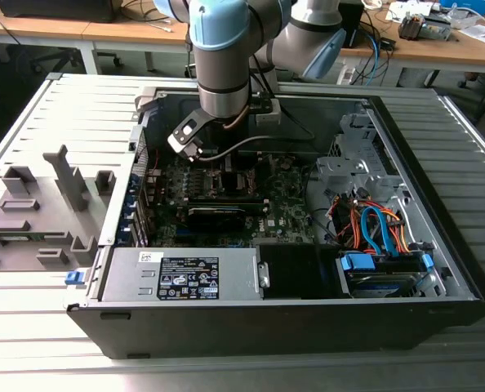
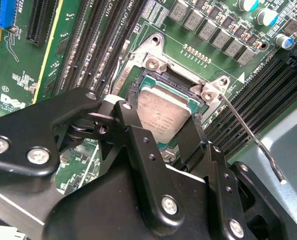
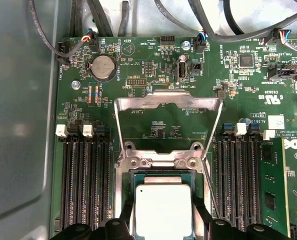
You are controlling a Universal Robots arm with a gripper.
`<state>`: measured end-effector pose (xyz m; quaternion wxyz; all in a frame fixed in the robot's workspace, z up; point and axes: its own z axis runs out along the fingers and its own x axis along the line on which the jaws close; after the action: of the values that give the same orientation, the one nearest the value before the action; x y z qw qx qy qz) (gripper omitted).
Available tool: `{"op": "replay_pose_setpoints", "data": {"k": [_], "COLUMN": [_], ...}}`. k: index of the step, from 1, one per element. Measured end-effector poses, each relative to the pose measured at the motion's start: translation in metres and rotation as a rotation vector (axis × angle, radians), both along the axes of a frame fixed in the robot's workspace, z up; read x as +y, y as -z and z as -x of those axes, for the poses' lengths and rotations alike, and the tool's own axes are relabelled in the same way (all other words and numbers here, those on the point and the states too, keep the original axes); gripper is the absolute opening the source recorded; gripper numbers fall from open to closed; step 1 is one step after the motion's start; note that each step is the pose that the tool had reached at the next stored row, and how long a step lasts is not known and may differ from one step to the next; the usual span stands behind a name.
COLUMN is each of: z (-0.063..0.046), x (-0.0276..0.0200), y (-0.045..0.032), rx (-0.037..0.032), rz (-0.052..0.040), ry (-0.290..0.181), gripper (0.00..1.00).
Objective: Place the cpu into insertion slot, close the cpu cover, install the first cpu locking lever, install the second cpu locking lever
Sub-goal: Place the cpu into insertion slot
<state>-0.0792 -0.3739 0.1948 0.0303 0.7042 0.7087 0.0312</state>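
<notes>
claw [image 2: 163,116] clenched on chip [image 2: 161,120] by two opposite edges, chip square over socket [image 3: 158,161] between the fingertips, seated or not unclear, cover [image 3: 168,101] flipped open just beyond tips, wire lever [image 2: 248,132] sticking up beside one finger, memory slots [image 3: 83,185] close on both sides

Wooden desks [image 1: 63,31] behind, grey slatted table [image 1: 30,327], tangled cables [image 1: 373,49]

Silver arm [image 1: 224,90] wears blue caps [image 1: 218,23], black gripper [image 2: 163,117].

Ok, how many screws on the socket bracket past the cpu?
2: one screw at each end of the bracket beyond the cpu. Others may hide under the gripper.
</notes>
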Motion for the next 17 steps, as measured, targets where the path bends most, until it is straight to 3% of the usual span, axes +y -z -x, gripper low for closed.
{"op": "replay_pose_setpoints", "data": {"k": [9,11,12,17], "z": [0.0,-0.0001,-0.0001,-0.0001], "x": [0.0001,0.0002,0.0002,0.0001], "y": [0.0001,0.0005,0.0004,-0.0002], "rx": [-0.0001,-0.0006,-0.0006,-0.0003], "rz": [-0.0005,-0.0013,-0.0009,-0.0004], "ry": [0.0,0.0,0.0,0.001], "gripper": [0.54,0.55,0.61,0.61]}}
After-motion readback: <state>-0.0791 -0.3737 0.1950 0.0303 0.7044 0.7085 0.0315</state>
